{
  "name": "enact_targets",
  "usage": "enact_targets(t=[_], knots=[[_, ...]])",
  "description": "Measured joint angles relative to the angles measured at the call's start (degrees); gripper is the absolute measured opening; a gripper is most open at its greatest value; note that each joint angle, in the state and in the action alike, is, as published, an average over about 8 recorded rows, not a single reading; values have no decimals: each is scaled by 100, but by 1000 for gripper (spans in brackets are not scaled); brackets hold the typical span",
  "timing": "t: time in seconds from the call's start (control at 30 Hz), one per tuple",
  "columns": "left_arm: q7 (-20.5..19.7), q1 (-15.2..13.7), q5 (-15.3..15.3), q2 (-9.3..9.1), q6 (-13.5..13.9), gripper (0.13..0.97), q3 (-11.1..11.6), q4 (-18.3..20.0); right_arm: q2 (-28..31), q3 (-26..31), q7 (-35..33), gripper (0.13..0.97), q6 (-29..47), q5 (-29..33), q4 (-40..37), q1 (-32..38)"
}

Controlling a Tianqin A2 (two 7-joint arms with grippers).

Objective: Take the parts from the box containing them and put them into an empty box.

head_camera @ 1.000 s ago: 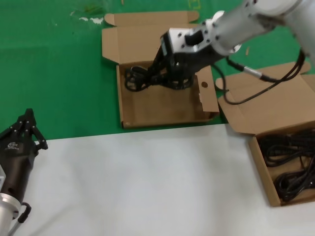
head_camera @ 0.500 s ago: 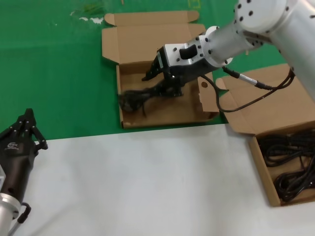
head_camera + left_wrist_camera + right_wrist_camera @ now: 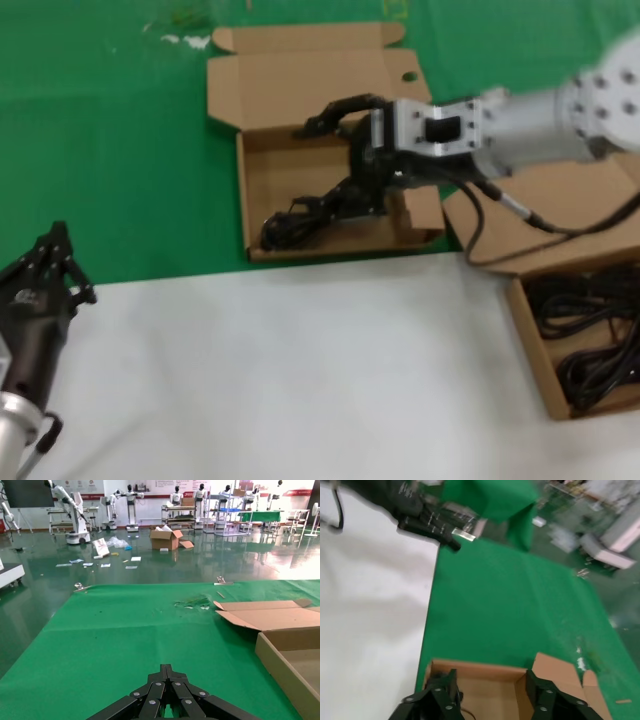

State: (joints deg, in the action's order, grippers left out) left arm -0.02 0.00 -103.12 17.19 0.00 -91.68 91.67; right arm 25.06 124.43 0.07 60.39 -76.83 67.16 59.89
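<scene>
Over the holed box (image 3: 300, 215), as the head view has it, the right gripper (image 3: 345, 150) hovers with its fingers spread wide and holding nothing, one finger reaching toward the box's far wall and the other angled down toward the cable bundle (image 3: 310, 215) lying on the box floor near its front wall. That bundle looks released, yet its loops lie touching or just beside the lower finger (I cannot tell which), so my worry is that a strand hooked on the finger would be dragged out over the front wall when the arm withdraws. The source box (image 3: 585, 335) sits to the right of the holed box, more black bundles inside it, and the robot's own thick cable (image 3: 500, 220) sags across the lid between them; on a return reach it could brush that lid and shift the box. The left gripper (image 3: 45, 275) is parked well to the left of the holed box, over the green cloth by the white surface's edge, its fingers drawn together. From the left wrist view, those clenched fingertips (image 3: 166, 672) point across the green cloth (image 3: 125, 630), with the holed box (image 3: 285, 655) off to one side, well clear. From the right wrist view, the splayed fingers (image 3: 442, 692) straddle the holed box's (image 3: 485, 680) interior, and a small dark loop of cable shows beside one finger, too little to say whether it is snagged.
</scene>
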Motion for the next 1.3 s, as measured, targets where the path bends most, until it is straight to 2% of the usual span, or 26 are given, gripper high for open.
enact_targets(t=[0.23, 0.27, 0.53, 0.67, 0.77, 0.93, 1.07, 1.3], knots=[[0, 0, 0, 0, 0, 140, 0, 0, 466, -574, 390, 572, -553, -433, 1101, -1111], [0, 0, 0, 0, 0, 140, 0, 0, 493, -614, 414, 572, -599, -462, 1170, -1193], [0, 0, 0, 0, 0, 147, 0, 0, 532, -677, 458, 768, -676, -505, 1278, -1314], [0, 0, 0, 0, 0, 161, 0, 0, 530, -682, 458, 768, -687, -510, 1281, -1323], [0, 0, 0, 0, 0, 169, 0, 0, 517, -708, 455, 816, -741, -531, 1292, -1371], [0, 0, 0, 0, 0, 228, 0, 0, 463, -815, 435, 896, -961, -618, 1341, -1563], [0, 0, 0, 0, 0, 264, 0, 0, 401, -937, 412, 920, -1213, -718, 1396, -1782], [0, 0, 0, 0, 0, 405, 0, 0, 281, -1173, 370, 960, -1700, -911, 1502, -2207]])
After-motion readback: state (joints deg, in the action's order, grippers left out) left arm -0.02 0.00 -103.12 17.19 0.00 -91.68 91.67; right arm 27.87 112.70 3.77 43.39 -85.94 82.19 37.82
